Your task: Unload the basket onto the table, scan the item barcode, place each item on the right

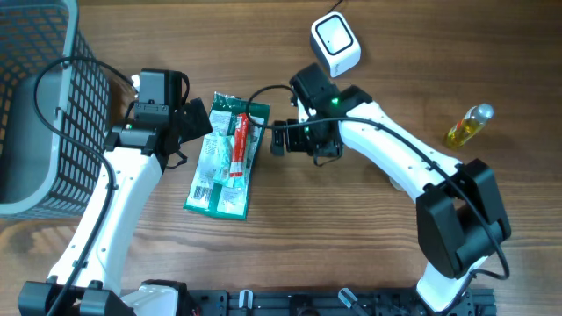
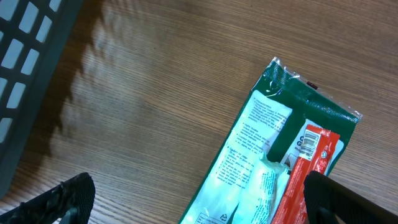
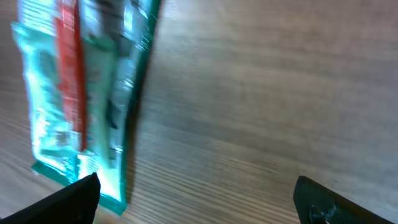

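Packet [image 1: 224, 158]: flat on table [image 1: 351, 228], between 2 arms, well apart from scanner [image 1: 335, 42]. Judged light, soft, crinkly film, likely slippery. Best pinched at sealed edge, not middle. Green-and-white print, red strip lengthwise. Barcode possibly at lower end, too small to confirm. Left gripper [image 1: 195, 123], right gripper [image 1: 279, 139]: both wide open, empty.

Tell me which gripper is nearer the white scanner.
Right. The right gripper is between the white scanner and the packet; the left gripper is on the packet's other side, by the basket.
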You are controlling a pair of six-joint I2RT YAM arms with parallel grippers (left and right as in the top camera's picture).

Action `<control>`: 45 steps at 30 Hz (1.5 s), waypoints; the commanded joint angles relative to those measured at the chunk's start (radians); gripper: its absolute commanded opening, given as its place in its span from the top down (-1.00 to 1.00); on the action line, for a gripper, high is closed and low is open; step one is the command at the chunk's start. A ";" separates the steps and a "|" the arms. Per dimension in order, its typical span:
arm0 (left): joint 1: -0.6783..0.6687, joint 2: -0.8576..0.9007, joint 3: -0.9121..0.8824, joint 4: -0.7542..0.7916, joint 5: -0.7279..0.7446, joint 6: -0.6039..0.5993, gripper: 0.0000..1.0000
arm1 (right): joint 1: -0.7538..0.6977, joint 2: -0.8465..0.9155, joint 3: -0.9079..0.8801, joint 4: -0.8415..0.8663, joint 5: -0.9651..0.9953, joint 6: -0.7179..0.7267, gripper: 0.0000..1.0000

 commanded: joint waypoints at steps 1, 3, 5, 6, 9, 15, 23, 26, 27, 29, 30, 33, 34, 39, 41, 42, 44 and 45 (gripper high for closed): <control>0.003 0.002 0.006 0.003 -0.013 0.002 -1.00 | 0.002 -0.016 -0.082 0.063 -0.009 0.053 -1.00; 0.003 0.002 0.006 0.003 -0.013 0.002 -1.00 | 0.002 -0.016 -0.134 0.122 -0.009 0.057 -0.99; 0.003 0.002 0.006 0.003 -0.013 0.002 -1.00 | 0.002 -0.016 -0.175 0.170 -0.003 0.056 -0.99; 0.003 0.002 0.006 0.003 -0.013 0.002 -1.00 | 0.002 -0.016 -0.200 0.203 -0.002 0.056 -0.99; 0.003 0.002 0.006 0.003 -0.013 0.002 -1.00 | 0.002 -0.016 -0.269 0.295 0.010 0.056 -0.99; 0.003 0.002 0.006 0.003 -0.013 0.002 -1.00 | 0.002 -0.016 -0.311 0.354 0.050 0.056 -0.99; 0.003 0.002 0.007 0.098 -0.082 0.006 -1.00 | 0.002 -0.016 -0.311 0.370 0.054 0.059 -0.98; 0.003 0.002 0.006 0.102 -0.095 0.005 -1.00 | 0.002 -0.016 -0.331 0.372 0.055 0.058 -0.98; 0.003 0.002 0.006 0.102 -0.095 0.005 -1.00 | 0.002 -0.016 -0.338 0.378 0.055 0.059 -0.99; 0.003 0.002 0.006 0.132 -0.087 0.002 -1.00 | 0.002 -0.016 -0.343 0.396 0.054 0.059 -0.99; 0.003 0.002 0.006 0.137 -0.084 0.002 -1.00 | 0.002 -0.016 -0.343 0.402 0.053 0.060 -0.98; 0.003 0.002 0.006 0.107 -0.028 0.002 -1.00 | 0.002 -0.016 -0.344 0.406 0.050 0.059 -0.98; 0.003 0.004 0.006 0.087 0.007 0.002 -1.00 | 0.002 -0.016 -0.344 0.405 0.050 0.059 -0.99; 0.003 0.049 -0.020 0.001 0.146 0.002 0.45 | 0.002 -0.016 -0.344 0.405 0.050 0.059 -0.98; 0.003 0.075 -0.043 0.005 0.183 0.002 0.76 | 0.002 -0.016 -0.344 0.406 0.050 0.060 -0.98; 0.002 0.095 -0.057 0.008 0.209 0.003 0.88 | 0.002 -0.016 -0.344 0.406 0.050 0.059 -0.99; 0.001 0.130 -0.069 0.008 0.254 0.006 0.92 | 0.002 -0.016 -0.344 0.405 0.050 0.059 -0.99; 0.000 0.148 -0.073 0.008 0.269 0.006 0.92 | 0.002 -0.016 -0.344 0.405 0.050 0.059 -0.99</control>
